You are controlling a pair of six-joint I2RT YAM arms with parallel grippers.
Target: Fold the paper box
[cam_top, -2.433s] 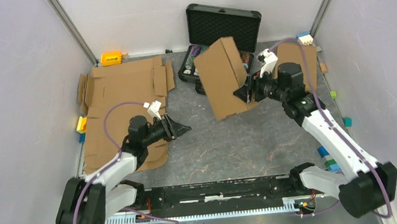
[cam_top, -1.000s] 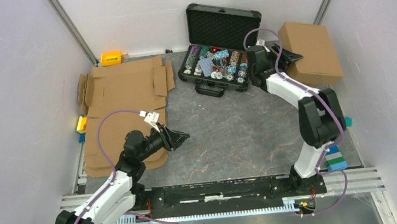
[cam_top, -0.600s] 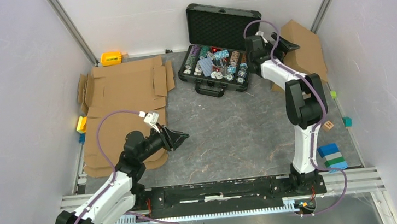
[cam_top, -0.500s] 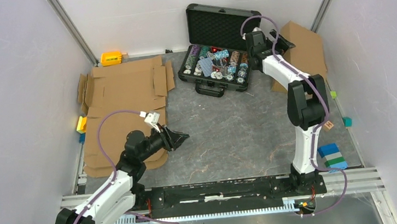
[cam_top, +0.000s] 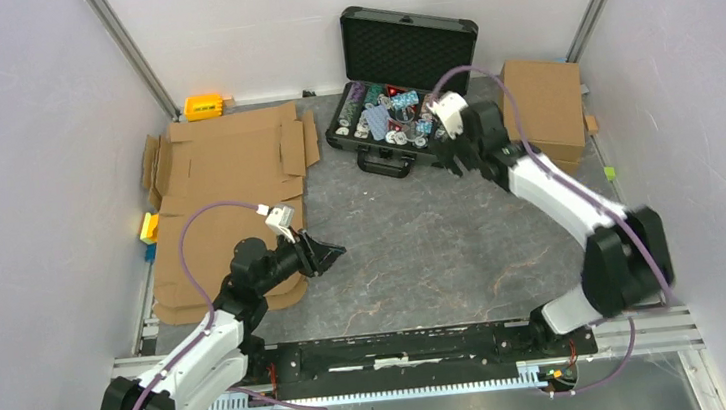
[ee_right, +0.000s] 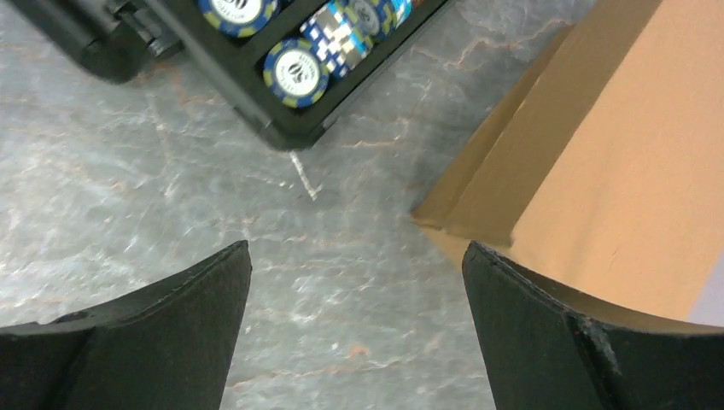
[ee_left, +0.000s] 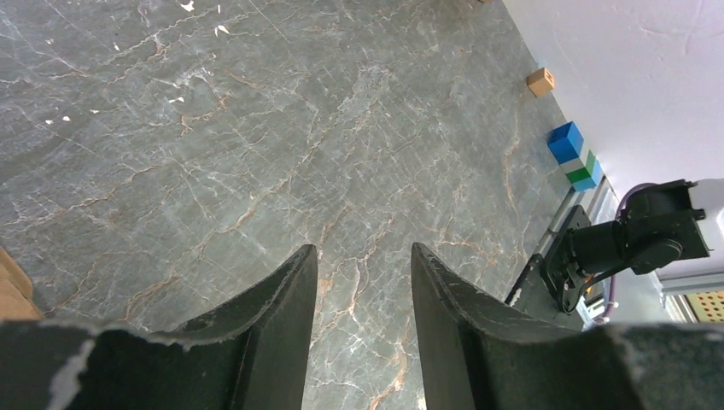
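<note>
The folded brown paper box [cam_top: 543, 107] lies closed at the back right, against the corner post. In the right wrist view its near corner [ee_right: 615, 171] shows at the right. My right gripper [cam_top: 455, 161] hangs wide open and empty over bare table between the black case and the box [ee_right: 356, 248], touching neither. Flat unfolded cardboard sheets [cam_top: 224, 163] lie at the left. My left gripper [cam_top: 336, 255] is open and empty just off their near right edge, low over the grey table [ee_left: 360, 256].
The open black case [cam_top: 397, 81] with colourful chips stands at the back centre; its corner shows in the right wrist view [ee_right: 282, 68]. A yellow object [cam_top: 202, 106] lies at the back left. Small blocks [cam_top: 148, 229] lie by the left wall and stacked blocks [ee_left: 574, 154] near the right base.
The right gripper carried the box to the back right, let it go, and swung back towards the case. The box now lies flat. The left arm has hardly moved.
</note>
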